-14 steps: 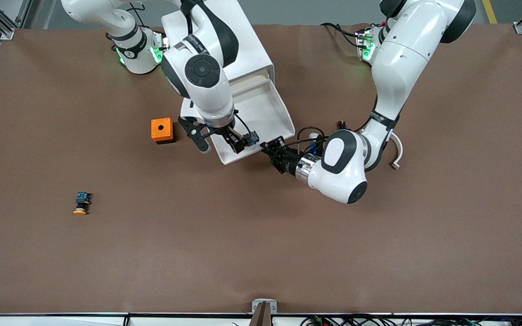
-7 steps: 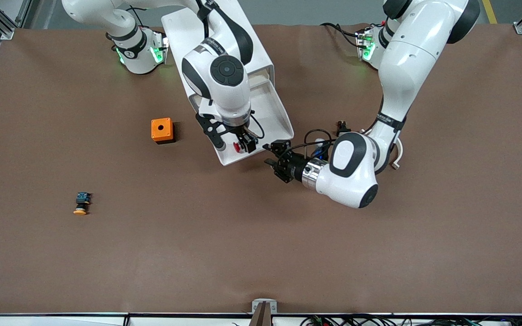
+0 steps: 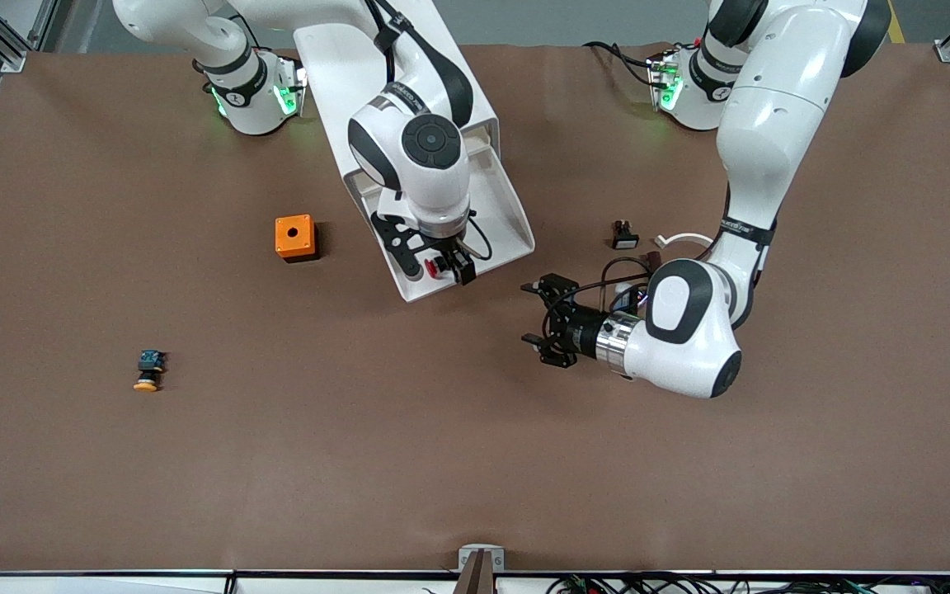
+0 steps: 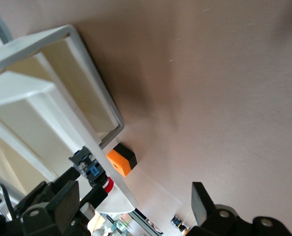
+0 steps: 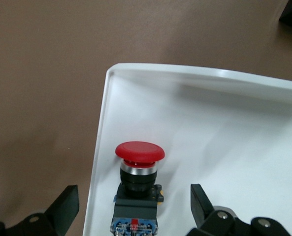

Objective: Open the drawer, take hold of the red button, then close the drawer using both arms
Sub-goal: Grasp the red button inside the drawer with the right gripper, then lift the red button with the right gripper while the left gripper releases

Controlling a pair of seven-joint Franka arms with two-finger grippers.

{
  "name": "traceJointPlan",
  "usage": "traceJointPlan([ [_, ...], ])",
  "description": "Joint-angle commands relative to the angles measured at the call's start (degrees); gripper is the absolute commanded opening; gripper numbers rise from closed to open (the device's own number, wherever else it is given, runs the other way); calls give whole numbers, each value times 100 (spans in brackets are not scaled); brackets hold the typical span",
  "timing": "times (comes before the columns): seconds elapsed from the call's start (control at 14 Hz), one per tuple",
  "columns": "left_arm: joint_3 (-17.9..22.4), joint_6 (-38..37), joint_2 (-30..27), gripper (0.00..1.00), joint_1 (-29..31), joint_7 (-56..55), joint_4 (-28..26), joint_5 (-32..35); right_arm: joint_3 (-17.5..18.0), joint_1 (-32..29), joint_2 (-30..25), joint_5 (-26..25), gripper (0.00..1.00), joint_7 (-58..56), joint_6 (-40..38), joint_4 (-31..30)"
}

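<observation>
The drawer point(image 3: 487, 206) is open, so the grab is in hand. The button point(image 5: 137, 189) lies between the right gripper's point(image 3: 440, 270) spread fingers, seemingly untouched. The left gripper point(image 3: 543, 323), spread and empty, moves away from the drawer. Next: pinch.

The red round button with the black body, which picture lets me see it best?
The right wrist view: the red-capped button with black body lies large in the white drawer. In the front view it is a small red spot under the right gripper; the left wrist view shows it edge-on.
</observation>
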Motion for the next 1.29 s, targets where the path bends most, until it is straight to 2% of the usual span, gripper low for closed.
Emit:
traceJointPlan([
  [0.0, 42, -47, -90, 100, -25, 799, -13, 268, -38, 75, 92, -89, 82, 168, -34, 166],
  [0.07, 34, -55, -169, 100, -16, 1037, -13, 618, -38, 101, 92, -80, 77, 168, -34, 166],
  [0.14, 8, -55, -196, 100, -34, 1222, -13, 1030, -38, 101, 101, -71, 67, 168, -34, 166],
  [0.29, -45, -64, -283, 100, -86, 1435, -13, 1769, -38, 145, 110, -2, 24, 177, -34, 166],
  [0.36, -80, -64, -293, 100, -86, 1435, -13, 1851, -38, 163, 110, -1, 3, 229, -43, 166],
  [0.43, -107, -64, -293, 100, -86, 1435, -13, 1860, -38, 198, 110, 8, 0, 317, -43, 166],
  [0.71, -37, 111, -450, 100, -394, 1505, -13, 2254, -38, 111, 83, 8, 0, 178, -122, 296],
  [0.93, -81, 453, -460, 100, -884, 2292, -30, 3413, -38, -318, 4, 34, 0, -943, -1094, 814],
  [1.0, -81, 576, -451, 100, -991, 2801, -39, 3625, -38, -547, -57, 43, 0, -1496, -1420, 938],
  [1.21, -133, 735, -460, 100, -1141, 4165, -48, 3776, -55, -1232, -347, 34, 0, -3437, -1642, 860],
])
